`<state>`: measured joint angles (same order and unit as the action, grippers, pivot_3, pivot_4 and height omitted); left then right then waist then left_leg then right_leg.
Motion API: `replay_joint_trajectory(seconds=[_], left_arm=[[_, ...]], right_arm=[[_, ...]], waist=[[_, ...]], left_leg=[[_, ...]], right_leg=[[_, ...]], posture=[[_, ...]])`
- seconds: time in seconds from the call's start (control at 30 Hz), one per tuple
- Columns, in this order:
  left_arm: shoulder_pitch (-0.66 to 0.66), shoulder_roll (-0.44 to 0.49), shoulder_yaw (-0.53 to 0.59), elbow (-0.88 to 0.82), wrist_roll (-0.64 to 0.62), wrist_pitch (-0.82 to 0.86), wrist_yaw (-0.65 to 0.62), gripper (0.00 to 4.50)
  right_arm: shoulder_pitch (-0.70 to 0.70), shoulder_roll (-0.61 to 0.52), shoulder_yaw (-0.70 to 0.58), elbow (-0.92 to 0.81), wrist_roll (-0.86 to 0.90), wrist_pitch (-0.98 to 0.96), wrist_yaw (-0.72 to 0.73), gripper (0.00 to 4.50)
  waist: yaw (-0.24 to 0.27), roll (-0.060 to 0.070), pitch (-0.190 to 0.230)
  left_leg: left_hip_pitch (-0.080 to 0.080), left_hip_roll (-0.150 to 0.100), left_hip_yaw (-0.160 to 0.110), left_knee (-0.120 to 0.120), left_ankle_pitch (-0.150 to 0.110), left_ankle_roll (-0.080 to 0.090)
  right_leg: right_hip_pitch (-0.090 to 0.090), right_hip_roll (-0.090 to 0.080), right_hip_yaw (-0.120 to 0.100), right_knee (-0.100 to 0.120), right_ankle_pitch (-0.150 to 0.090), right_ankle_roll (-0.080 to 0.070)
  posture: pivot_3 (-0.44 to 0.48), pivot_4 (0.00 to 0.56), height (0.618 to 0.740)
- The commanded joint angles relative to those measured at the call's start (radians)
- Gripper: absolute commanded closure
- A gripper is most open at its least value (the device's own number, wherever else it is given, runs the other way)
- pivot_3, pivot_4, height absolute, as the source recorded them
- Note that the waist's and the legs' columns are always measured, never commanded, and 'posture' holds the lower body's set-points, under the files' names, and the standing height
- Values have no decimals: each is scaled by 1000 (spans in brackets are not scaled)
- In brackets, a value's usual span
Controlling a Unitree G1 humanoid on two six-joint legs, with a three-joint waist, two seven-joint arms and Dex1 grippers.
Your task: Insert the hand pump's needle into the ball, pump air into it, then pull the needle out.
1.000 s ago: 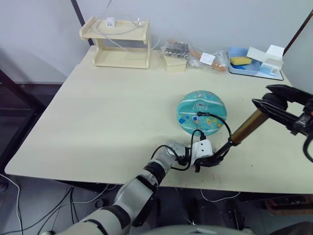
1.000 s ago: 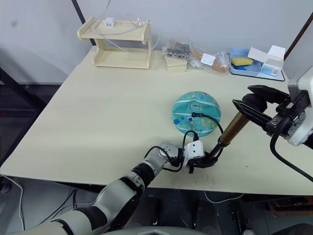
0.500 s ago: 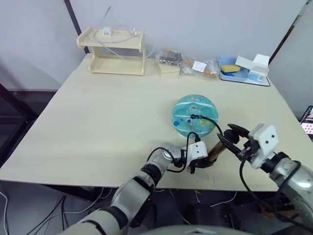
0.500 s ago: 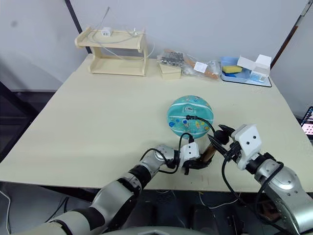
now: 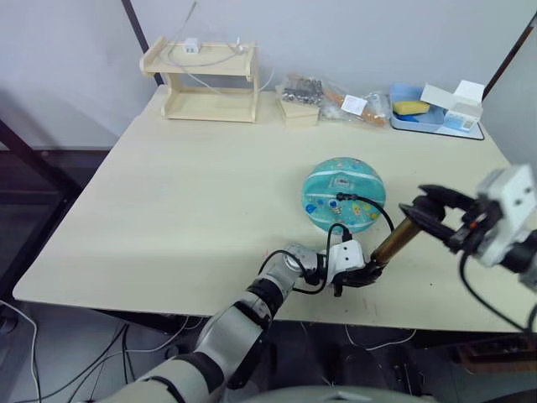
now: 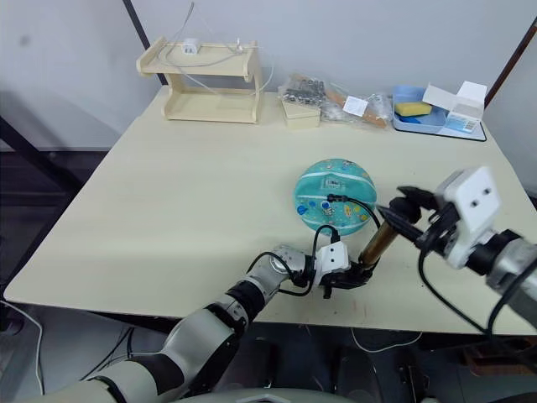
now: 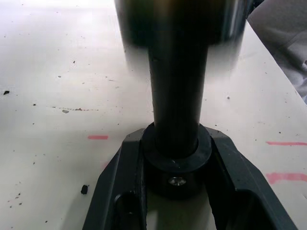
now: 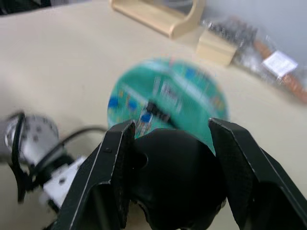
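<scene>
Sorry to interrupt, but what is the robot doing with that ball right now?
It is pumping up the ball. The left gripper clamps the pump's base on the table, and the right gripper holds the handle at the top. The hose runs to a fitting on the ball, which looks round.

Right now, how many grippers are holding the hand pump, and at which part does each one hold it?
2. The left gripper clamps the black base of the hand pump, low on the table. The right gripper grips its black handle at the upper end.
</scene>
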<state>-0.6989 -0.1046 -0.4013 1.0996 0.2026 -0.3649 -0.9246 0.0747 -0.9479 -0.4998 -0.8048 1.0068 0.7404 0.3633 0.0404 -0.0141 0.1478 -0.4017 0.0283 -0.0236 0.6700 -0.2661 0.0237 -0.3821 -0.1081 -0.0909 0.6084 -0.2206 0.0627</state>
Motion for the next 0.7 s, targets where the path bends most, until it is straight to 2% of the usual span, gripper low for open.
replay_joint_trajectory(seconds=[0.03,0.13,0.2,0.33,0.5,0.6,0.7], left_arm=[[38,30,-27,84,51,47,7,3411],[35,29,-26,86,50,45,6,3411],[34,30,-25,87,49,44,6,3411],[38,33,-24,83,48,43,3,3411],[42,34,-22,77,47,45,6,3411],[44,35,-22,75,47,45,9,3411],[45,36,-19,69,43,47,12,3411]], right_arm=[[-90,-144,-304,-11,345,50,-74,2557],[-106,-227,-404,31,468,108,-117,2557],[-104,-247,-426,37,503,127,-138,2557],[-59,-209,-367,-19,468,134,-151,2557],[102,-14,-45,-72,126,37,-96,2558],[158,61,166,-18,-101,-63,-51,2558],[199,147,414,93,-322,-186,-7,2559]], waist=[[1,3,4],[1,3,4],[1,3,5],[1,2,4],[-1,-10,-6],[-7,-14,-15],[-8,-19,-17]], left_leg=[[-2,-1,0,0,0,0],[-4,-1,1,1,0,0],[-7,-2,2,2,0,0],[-13,-2,2,4,0,0],[-12,-1,0,4,0,0],[-9,-1,0,4,0,0],[0,1,-2,2,0,0]], right_leg=[[-2,-1,0,0,0,0],[-3,-1,0,0,0,0],[-5,-1,-2,0,3,-1],[-10,-1,-1,2,5,0],[-10,1,-2,2,3,3],[-8,1,-1,2,2,4],[-1,2,-1,1,0,0]], posture=[[0,150,740],[0,150,740],[0,150,740],[0,150,740],[0,150,740],[0,150,740],[0,150,740]])
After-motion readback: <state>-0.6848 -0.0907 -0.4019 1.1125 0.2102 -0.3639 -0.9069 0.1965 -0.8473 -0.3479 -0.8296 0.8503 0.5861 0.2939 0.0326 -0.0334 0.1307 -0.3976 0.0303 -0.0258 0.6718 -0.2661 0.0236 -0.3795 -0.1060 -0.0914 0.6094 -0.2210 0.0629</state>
